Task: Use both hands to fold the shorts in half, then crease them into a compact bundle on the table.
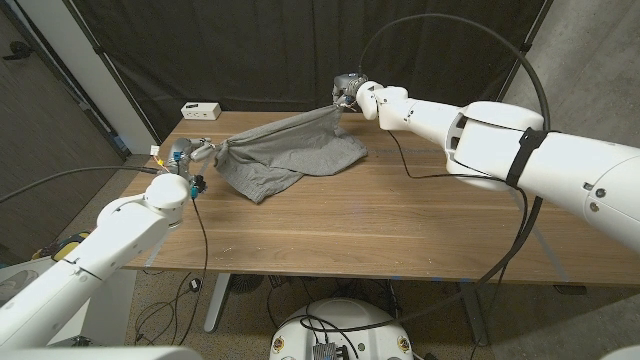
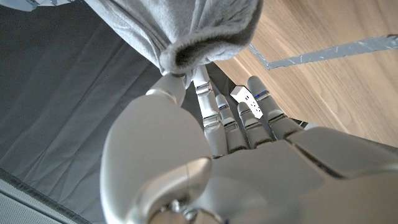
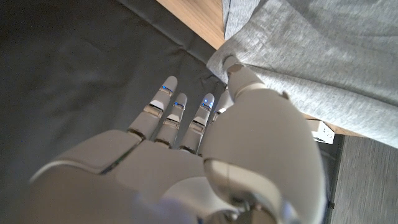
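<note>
Grey shorts (image 1: 285, 152) hang stretched between my two hands over the far left part of the wooden table (image 1: 400, 220), their lower part draped on the wood. My left hand (image 1: 196, 152) pinches one corner of the waistband at the table's left edge; in the left wrist view the bunched cloth (image 2: 186, 43) sits between the thumb and a finger of that hand (image 2: 211, 149). My right hand (image 1: 348, 92) holds the other corner lifted near the far edge. In the right wrist view that hand (image 3: 211, 143) pinches the grey fabric (image 3: 298, 50) at its thumb.
A small white box (image 1: 201, 110) sits at the table's far left corner. Black curtains (image 1: 250, 50) hang behind the table. A black cable (image 1: 420, 170) from my right arm trails across the wood. The near and right parts of the table are bare wood.
</note>
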Robot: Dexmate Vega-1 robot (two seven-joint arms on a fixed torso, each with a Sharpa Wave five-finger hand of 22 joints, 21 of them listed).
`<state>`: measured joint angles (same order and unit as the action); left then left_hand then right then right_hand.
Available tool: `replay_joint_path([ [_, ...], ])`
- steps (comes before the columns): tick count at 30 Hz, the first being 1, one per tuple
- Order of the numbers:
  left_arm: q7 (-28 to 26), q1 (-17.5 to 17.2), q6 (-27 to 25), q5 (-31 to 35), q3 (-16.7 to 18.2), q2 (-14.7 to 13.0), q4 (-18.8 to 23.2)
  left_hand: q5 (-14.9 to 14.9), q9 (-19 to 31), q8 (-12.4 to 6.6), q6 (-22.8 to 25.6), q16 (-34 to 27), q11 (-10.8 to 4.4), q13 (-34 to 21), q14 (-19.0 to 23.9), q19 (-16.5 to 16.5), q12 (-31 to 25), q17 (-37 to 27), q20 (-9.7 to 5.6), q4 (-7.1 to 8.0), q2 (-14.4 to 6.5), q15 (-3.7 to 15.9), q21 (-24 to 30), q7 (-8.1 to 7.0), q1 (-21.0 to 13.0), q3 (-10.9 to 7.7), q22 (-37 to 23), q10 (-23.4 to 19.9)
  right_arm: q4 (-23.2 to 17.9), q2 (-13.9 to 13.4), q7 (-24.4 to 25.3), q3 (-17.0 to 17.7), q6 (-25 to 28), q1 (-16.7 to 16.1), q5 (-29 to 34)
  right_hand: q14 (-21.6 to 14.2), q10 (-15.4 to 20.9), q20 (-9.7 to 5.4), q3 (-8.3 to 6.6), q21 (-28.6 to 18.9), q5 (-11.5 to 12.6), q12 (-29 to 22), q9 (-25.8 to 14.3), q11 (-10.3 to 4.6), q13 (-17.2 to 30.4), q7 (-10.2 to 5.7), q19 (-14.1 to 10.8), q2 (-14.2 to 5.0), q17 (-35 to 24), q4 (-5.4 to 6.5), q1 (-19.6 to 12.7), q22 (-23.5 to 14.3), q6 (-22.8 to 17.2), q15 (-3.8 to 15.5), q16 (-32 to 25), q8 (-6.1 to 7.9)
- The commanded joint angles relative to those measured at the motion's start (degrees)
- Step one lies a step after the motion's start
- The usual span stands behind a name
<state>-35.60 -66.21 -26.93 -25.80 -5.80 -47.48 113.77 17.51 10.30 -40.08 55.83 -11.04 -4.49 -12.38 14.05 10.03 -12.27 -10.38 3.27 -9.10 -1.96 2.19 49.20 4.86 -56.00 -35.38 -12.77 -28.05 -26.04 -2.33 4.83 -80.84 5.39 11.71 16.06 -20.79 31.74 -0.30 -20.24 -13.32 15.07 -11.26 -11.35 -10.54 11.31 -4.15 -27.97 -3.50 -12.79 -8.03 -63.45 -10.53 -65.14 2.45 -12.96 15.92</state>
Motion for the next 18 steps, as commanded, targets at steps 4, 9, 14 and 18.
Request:
replay_joint_path([
  [4, -8.7, 2.8, -6.9, 7.1, -4.0, 3.1, 0.5, -0.4, 13.8, 0.34, 0.4, -0.3, -0.39, -0.2, 1.0, 0.3, -0.5, -0.3, 0.04, 0.19, -0.2, -0.35, 0.8, -0.56, -0.4, -0.11, -0.1, -1.0, 1.0, 0.5, -0.9, 1.3, -1.6, -0.5, -6.7, -2.1, 1.4, 0.70, -0.66, -0.4, 0.4, -0.4, -0.2, 0.28, 0.1, -0.40, -0.9, -0.82, -0.2, 0.56, 1.1, -0.3, 0.8, 8.99, -0.9, -0.37],
  [9, -11.4, 3.6, -7.2, 10.6, -5.5, 4.5, -0.5, -1.2, 13.2, 1.01, -0.5, -0.7, -0.43, -0.2, 1.7, 0.5, -0.7, -0.3, 0.35, 0.31, -0.6, -0.41, 1.4, -0.87, -0.4, 0.66, 0.0, -1.6, 1.0, 0.5, -0.4, 3.5, -2.3, -1.5, -9.6, -4.1, 2.2, 1.38, -0.79, -0.6, 0.4, -0.5, -0.2, 0.61, 0.1, -0.18, -1.4, -1.28, -0.3, 0.91, 1.8, -0.3, 1.4, 9.17, -1.6, -0.61],
  [14, -13.9, 4.5, -7.2, 13.8, -6.7, 6.2, -1.7, -2.3, 12.5, 1.65, -1.1, -1.0, -0.68, -0.3, 2.6, 0.7, -1.1, -0.4, 0.71, 0.42, -1.2, -0.63, 2.0, -0.82, -0.4, 1.58, 0.1, -2.6, 1.0, 0.5, -0.4, 4.6, -3.1, -2.0, -10.9, -5.4, 2.7, 1.89, -0.78, -0.8, 0.3, -0.6, -0.1, 0.95, 0.1, 0.00, -1.9, -1.40, -0.4, 1.16, 2.4, -0.3, 1.7, 9.14, -2.0, -0.79],
  [18, -15.8, 5.4, -9.2, 15.7, -7.4, 7.9, -2.3, -3.1, 11.9, 2.45, -1.8, -1.3, -1.01, -0.3, 3.3, 0.2, -1.3, -0.4, 1.51, 0.77, -2.3, -0.86, 2.4, -0.38, -0.4, 2.39, 0.2, -3.5, 1.0, 0.7, -0.8, 5.6, -3.3, -2.2, -12.3, -6.4, 3.3, 2.25, -0.29, -0.8, 0.2, -0.7, 0.0, 1.53, 0.2, 0.06, -2.0, -1.47, -0.7, 1.98, 3.9, -0.3, 2.5, 8.61, -2.4, -1.22],
])
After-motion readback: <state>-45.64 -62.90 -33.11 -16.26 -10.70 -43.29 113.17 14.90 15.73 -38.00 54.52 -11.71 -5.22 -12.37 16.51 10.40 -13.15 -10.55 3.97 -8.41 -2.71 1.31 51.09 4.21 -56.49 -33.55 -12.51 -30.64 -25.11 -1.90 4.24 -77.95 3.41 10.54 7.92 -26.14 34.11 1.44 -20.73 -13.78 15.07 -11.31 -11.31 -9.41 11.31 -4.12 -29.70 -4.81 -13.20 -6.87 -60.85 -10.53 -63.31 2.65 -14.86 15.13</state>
